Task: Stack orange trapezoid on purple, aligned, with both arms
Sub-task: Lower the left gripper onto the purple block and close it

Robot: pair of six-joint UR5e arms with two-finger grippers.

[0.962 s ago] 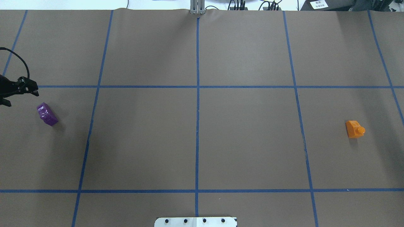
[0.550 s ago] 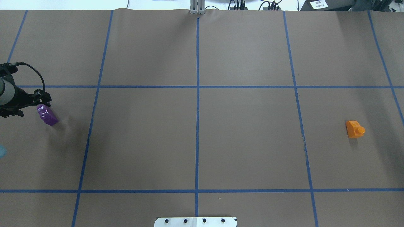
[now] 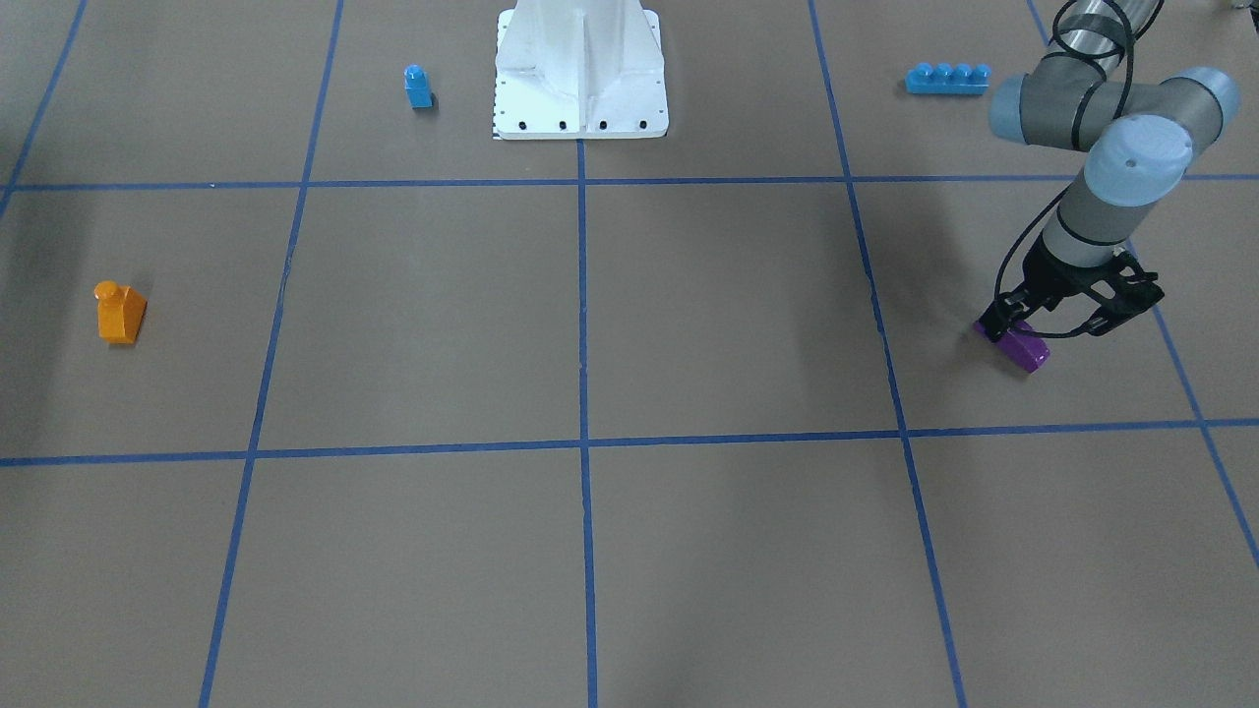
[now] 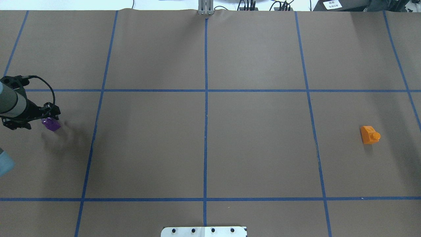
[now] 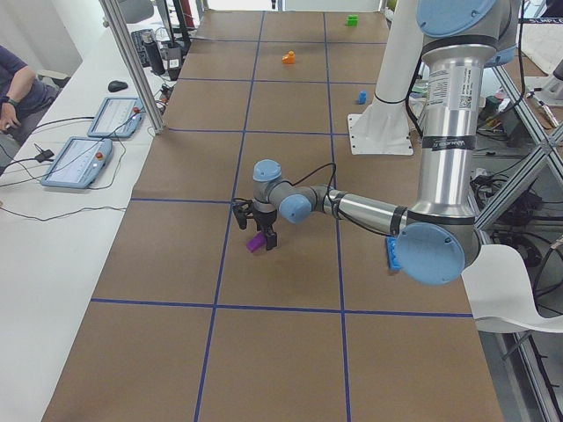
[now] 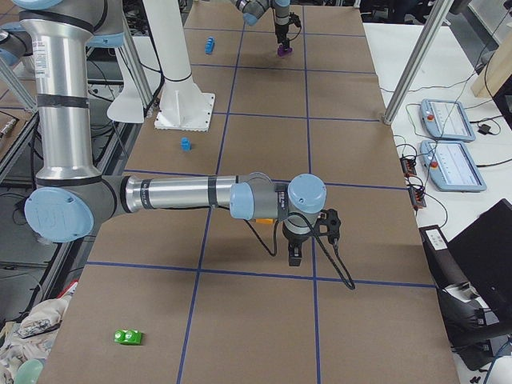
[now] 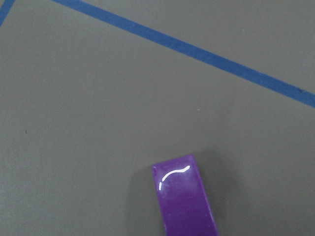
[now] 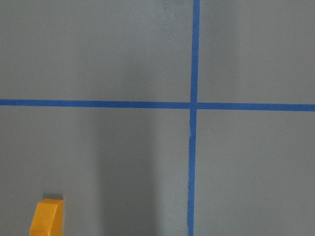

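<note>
The purple block (image 4: 51, 124) lies at the table's left side. It also shows in the front view (image 3: 1023, 348) and at the bottom of the left wrist view (image 7: 186, 199). My left gripper (image 3: 1048, 324) is open and hangs just above the purple block, with one finger (image 3: 1000, 319) over its end; it enters the overhead view (image 4: 37, 119) at the left edge. The orange trapezoid (image 4: 370, 135) lies far right, stud sideways, and its corner shows in the right wrist view (image 8: 47, 217). My right gripper (image 6: 308, 240) shows only from the right side; it is open.
A small blue single-stud block (image 3: 418, 87) and the white robot base (image 3: 580, 69) stand at the robot's side. A long blue four-stud brick (image 3: 946, 79) lies near the left arm. A green block (image 6: 128, 337) lies near the table's right end.
My left gripper has moved right from the table's edge and now hangs over the purple block's far end. The purple and the orange have not moved.
</note>
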